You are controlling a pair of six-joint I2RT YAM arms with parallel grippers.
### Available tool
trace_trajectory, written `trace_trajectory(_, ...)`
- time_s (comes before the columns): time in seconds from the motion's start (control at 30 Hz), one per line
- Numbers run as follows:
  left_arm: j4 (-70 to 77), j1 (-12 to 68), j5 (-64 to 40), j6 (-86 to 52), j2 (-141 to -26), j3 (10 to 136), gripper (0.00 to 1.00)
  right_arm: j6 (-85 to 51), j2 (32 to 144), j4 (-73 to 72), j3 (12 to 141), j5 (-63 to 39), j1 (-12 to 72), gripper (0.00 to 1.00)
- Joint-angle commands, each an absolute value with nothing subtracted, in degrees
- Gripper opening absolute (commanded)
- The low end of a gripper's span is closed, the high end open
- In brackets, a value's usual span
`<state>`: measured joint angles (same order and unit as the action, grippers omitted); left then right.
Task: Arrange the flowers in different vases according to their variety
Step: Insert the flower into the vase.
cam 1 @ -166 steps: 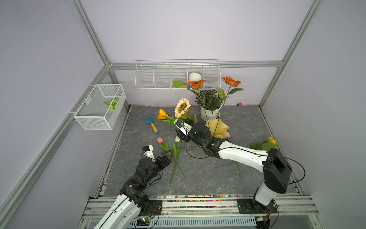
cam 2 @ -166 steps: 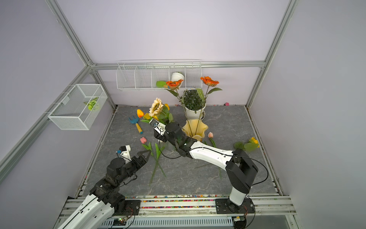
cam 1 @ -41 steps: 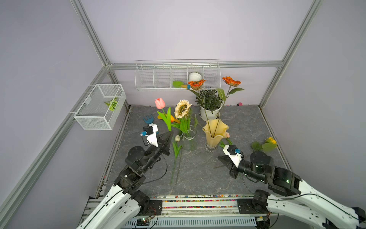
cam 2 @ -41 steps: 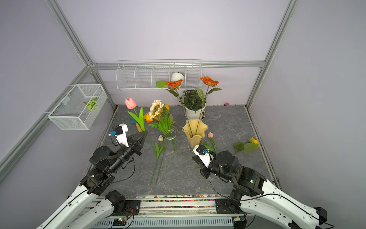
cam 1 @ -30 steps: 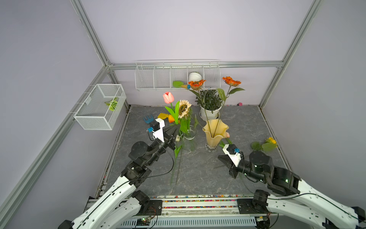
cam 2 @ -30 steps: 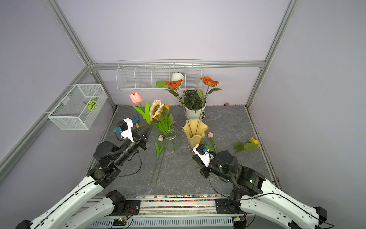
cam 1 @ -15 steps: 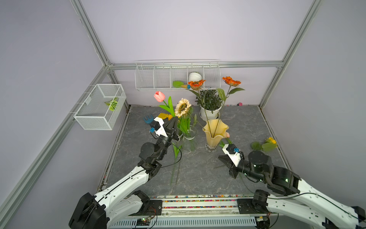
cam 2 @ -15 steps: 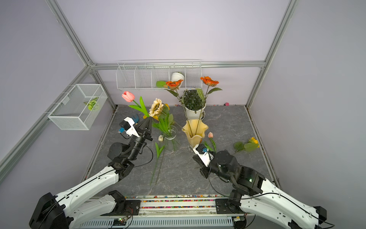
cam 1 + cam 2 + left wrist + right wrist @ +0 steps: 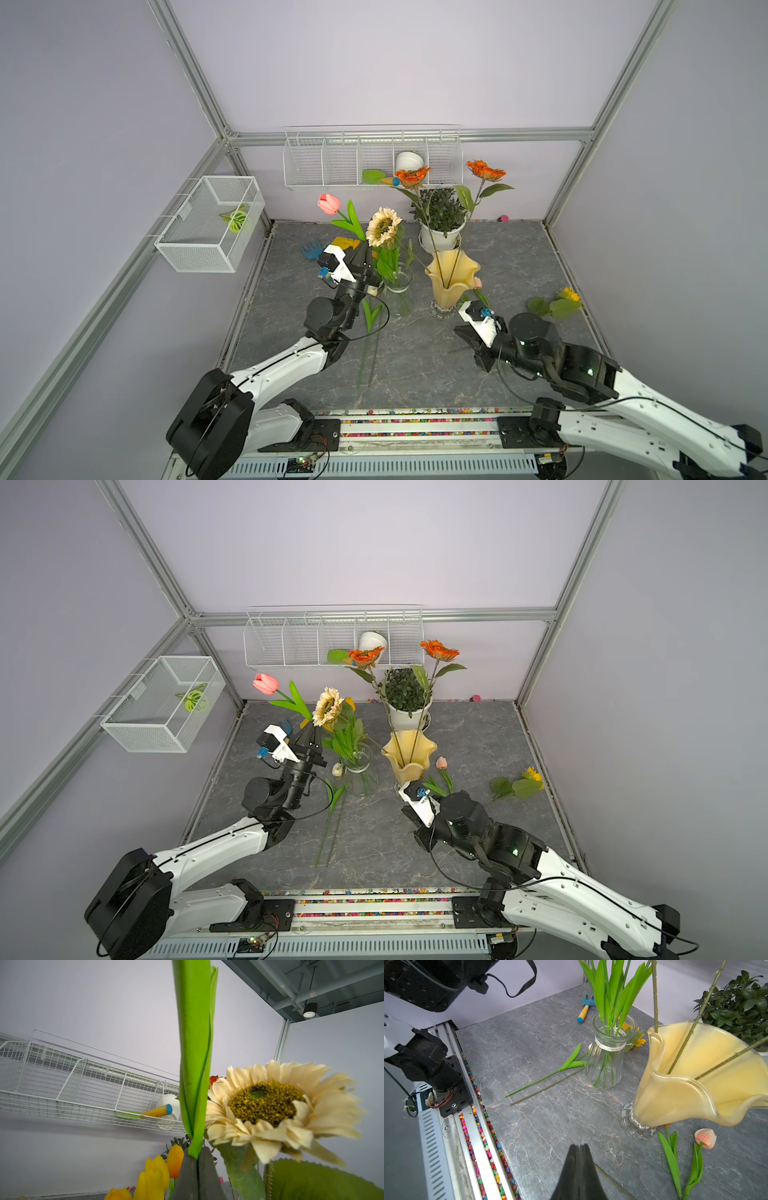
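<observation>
Left gripper point(image 9: 365, 247) grips a pink tulip point(image 9: 328, 203) near the clear glass vase point(image 9: 397, 286), right gripper point(image 9: 579, 1148) closed empty, several flowers point(image 9: 569, 295) unplaced

Top views high, looking down, sharing whole table point(image 9: 415, 374) point(image 9: 374, 845); left wrist close, upward; right wrist downward.

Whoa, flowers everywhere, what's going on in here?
Artificial flowers are being sorted into vases by kind. The left gripper is shut on the stem of a pink tulip, holding it up beside the clear vase of leafy stems. The right gripper is shut and empty, raised near the yellow vase, which holds two orange flowers. A peach tulip lies loose on the table.
</observation>
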<state>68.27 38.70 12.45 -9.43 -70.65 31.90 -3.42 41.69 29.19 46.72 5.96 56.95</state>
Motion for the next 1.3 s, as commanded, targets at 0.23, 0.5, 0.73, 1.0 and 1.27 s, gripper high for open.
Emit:
trace_trajectory(0.23,72.5,39.5,13.1,-13.6,-76.4,29.8,0.00,-3.1,43.6,29.9,48.8,5.7,56.2,0.07)
trace_trajectory(0.5,67.5,42.6,12.7,-14.4,-79.2,31.1,0.00,-2.8,44.0,29.9,49.0,5.8,56.1,0.09)
trace_trajectory(0.73,57.8,43.9,14.3,-16.3,-76.8,32.3,0.14,-2.7,43.7,29.9,48.7,6.0,55.9,0.11)
trace_trajectory(1.0,44.6,44.8,18.0,-18.1,-70.4,33.2,0.85,-2.8,42.9,29.9,48.2,5.9,55.9,0.13)
trace_trajectory(1.27,29.8,46.2,17.2,-23.2,-63.8,33.5,0.98,-2.9,42.6,29.9,48.0,5.9,55.8,0.14)
